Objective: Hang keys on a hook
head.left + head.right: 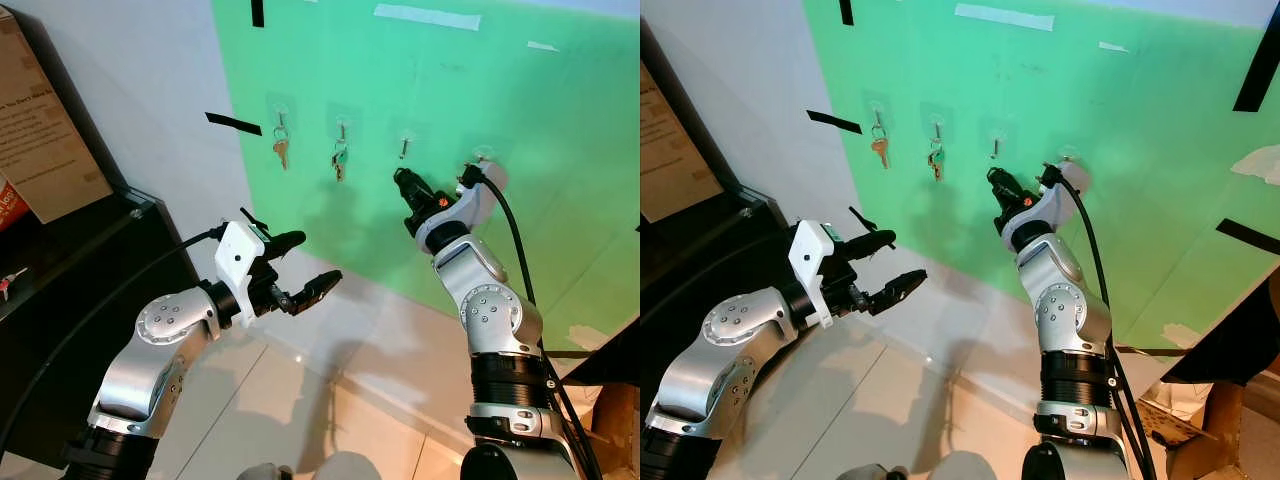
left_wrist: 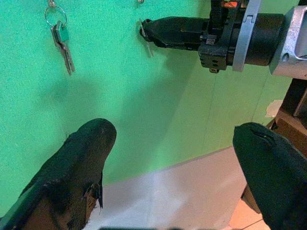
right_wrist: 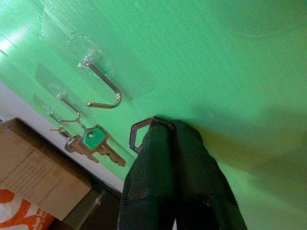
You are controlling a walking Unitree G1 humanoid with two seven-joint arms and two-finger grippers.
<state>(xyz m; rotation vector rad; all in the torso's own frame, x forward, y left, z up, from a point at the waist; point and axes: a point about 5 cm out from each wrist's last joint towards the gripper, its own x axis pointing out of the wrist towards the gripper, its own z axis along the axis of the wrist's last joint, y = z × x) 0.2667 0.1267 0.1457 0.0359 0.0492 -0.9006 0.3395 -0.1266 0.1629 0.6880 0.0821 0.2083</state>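
Over on my left, my left gripper (image 1: pixel 303 267) hangs wide open, holding nothing. My right gripper (image 3: pixel 163 125) is pinched tight on a key (image 3: pixel 139 135), just below the bare hook (image 3: pixel 104 86) on the green board (image 1: pixel 560 150).

- Key (image 3: pixel 140 135): the dark bow and thin blade show; part hidden between the right gripper's (image 3: pixel 165 125) fingers.
- Box (image 1: pixel 40 130): cut off by frame edge, print too small to read.
- Left gripper (image 2: pixel 175 143): fingers cut off by frame edge.

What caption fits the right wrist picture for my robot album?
The right gripper pinches a key in its fingers just below an empty hook on the green board.
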